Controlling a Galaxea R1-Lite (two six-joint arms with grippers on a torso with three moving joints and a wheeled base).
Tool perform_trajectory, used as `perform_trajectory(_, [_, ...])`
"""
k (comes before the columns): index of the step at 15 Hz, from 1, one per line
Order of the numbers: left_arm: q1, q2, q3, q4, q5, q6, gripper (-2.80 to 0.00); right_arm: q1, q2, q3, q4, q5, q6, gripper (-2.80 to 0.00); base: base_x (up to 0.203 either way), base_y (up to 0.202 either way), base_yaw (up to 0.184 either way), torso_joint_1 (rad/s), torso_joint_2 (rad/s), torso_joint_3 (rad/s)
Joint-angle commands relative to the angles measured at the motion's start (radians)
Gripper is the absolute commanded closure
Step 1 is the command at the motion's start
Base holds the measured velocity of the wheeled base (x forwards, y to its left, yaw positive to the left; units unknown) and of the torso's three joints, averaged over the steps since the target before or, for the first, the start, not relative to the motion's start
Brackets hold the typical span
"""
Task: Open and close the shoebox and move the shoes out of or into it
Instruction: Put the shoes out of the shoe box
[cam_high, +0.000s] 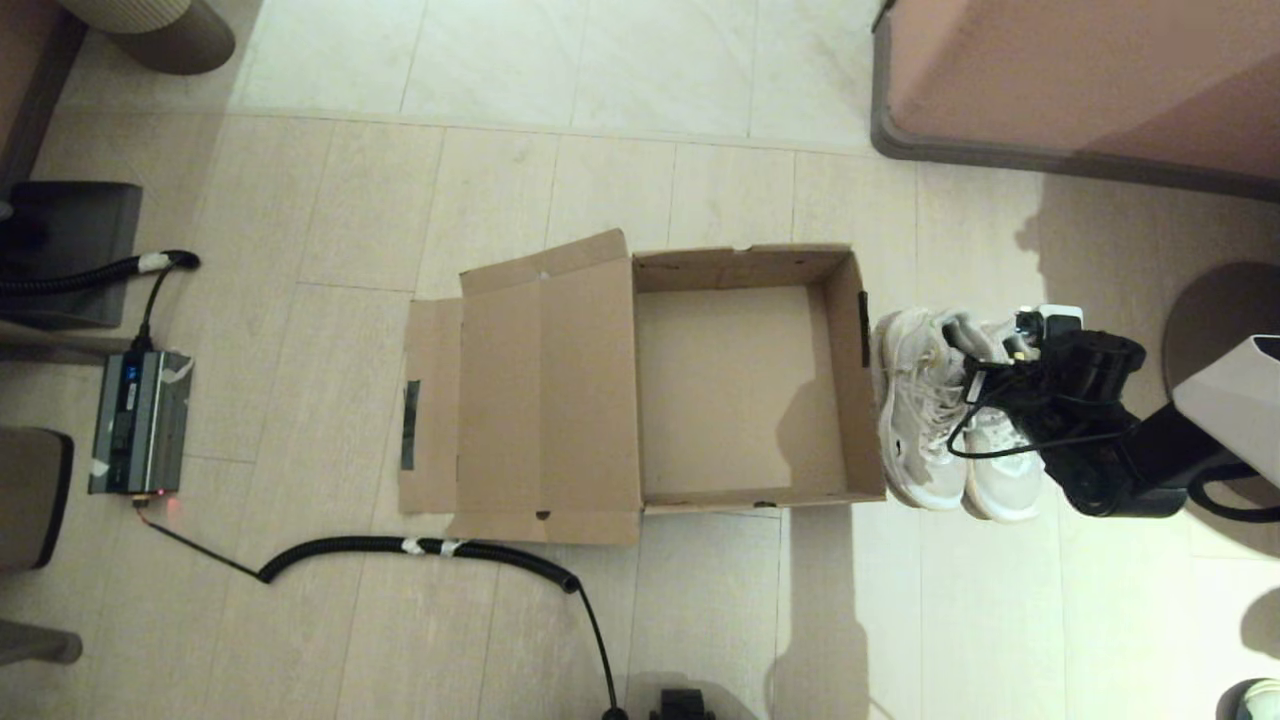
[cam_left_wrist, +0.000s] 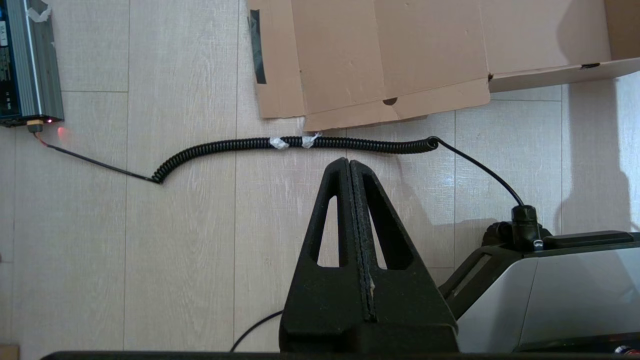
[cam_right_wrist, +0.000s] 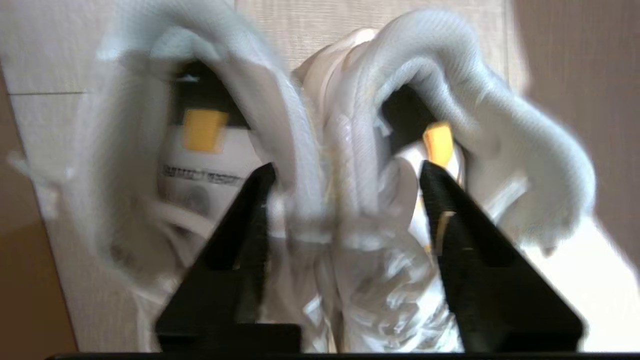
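1. the shoebox lies open on the floor, lid folded flat away from the shoes, nothing inside it.
2. the shoes, white sneakers, stand side by side just outside the shoebox wall opposite the lid.
3. the right gripper sits over the shoes, fingers spread apart, one inside each collar, straddling the two inner collars.
4. the left gripper hangs parked near the shoebox lid, fingers pressed together, above a coiled cable.
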Motion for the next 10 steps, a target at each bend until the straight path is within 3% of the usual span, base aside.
perform_trajectory(1, [0.000,0.000,0.008,0.000,0.000,0.000,0.00,0.000,-0.029,0.016,-0.005,-0.001,0.000,-2.80,0.000,0.000,0.000,0.000,0.00,0.000])
perform_trajectory(5, [0.000,0.000,0.008,0.000,0.000,0.000,0.00,0.000,-0.183,0.139,-0.003,-0.002,-0.005,-2.80,0.000,0.000,0.000,0.000,0.00,0.000])
perform_trajectory(10, [0.000,0.000,0.008,0.000,0.000,0.000,0.00,0.000,-0.519,0.381,-0.001,-0.003,-0.007,-2.80,0.000,0.000,0.000,0.000,0.00,0.000])
